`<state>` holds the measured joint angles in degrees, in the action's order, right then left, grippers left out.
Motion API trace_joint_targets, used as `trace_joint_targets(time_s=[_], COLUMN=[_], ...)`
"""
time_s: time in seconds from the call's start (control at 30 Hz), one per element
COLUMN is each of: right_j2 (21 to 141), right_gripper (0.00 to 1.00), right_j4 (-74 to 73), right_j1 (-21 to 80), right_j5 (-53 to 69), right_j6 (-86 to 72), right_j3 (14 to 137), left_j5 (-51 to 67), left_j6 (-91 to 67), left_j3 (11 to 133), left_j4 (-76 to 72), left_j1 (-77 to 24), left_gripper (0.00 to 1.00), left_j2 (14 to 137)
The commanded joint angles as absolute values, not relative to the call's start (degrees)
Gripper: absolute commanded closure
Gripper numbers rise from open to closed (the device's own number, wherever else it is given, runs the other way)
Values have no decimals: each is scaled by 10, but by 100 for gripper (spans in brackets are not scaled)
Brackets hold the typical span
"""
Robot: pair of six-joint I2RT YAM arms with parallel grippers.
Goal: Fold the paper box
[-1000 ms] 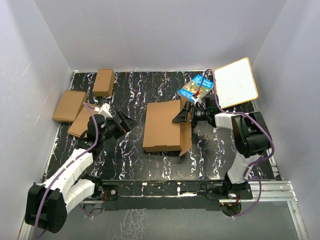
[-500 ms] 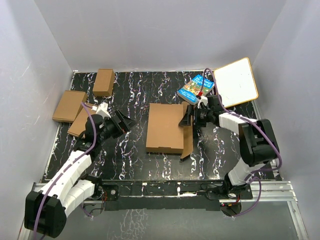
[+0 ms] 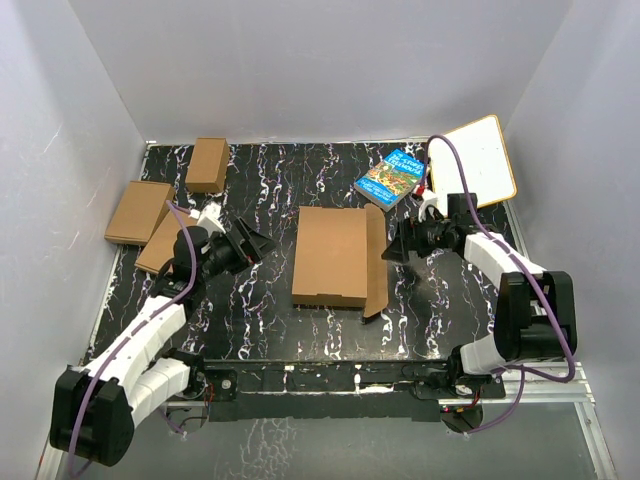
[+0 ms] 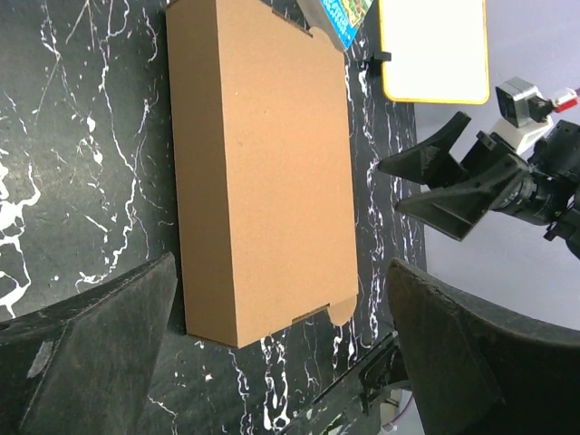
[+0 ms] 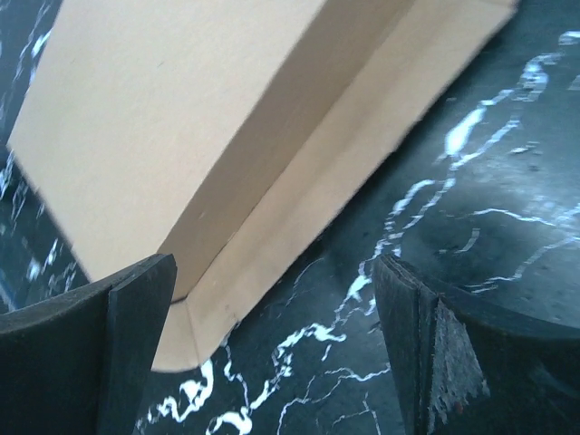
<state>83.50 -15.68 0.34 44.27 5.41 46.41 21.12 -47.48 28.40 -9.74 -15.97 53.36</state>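
The paper box point(image 3: 335, 257) lies flat in the middle of the black marbled table, lid down, with a long side flap point(image 3: 377, 262) sticking out along its right edge. My left gripper point(image 3: 258, 243) hovers open just left of the box, apart from it; its wrist view shows the box point(image 4: 258, 163) ahead between the spread fingers. My right gripper point(image 3: 392, 247) stands open just right of the flap, touching nothing. In the right wrist view the box wall point(image 5: 172, 118) and the flap point(image 5: 344, 172) lie ahead of the open right gripper point(image 5: 272, 344).
Three smaller folded cardboard boxes point(image 3: 208, 164) point(image 3: 138, 211) point(image 3: 165, 245) sit at the back left. A blue book point(image 3: 391, 177) and a white board with a wooden rim point(image 3: 478, 165) lie at the back right. Grey walls close in the table.
My right gripper has drawn back to the right, off the box's right edge. The box settled slightly and its right flap stands free. The left arm barely moved.
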Motion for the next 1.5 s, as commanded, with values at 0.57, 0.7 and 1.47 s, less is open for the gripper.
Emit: trace_joint_targets(time_s=[0.57, 0.7, 1.47], right_j2=[770, 781, 696], right_gripper=[1, 1, 40], right_j4=[-647, -703, -356], right_j1=[6, 10, 176], right_j5=[726, 707, 539], right_j6=[986, 1099, 935], right_j3=[500, 483, 328], left_j5=[261, 220, 134], left_j6=[-414, -381, -359], left_j3=[320, 336, 369], left_j4=[-95, -49, -100], left_j1=[-164, -185, -295], left_gripper=[7, 10, 21], left_j2=[540, 547, 731])
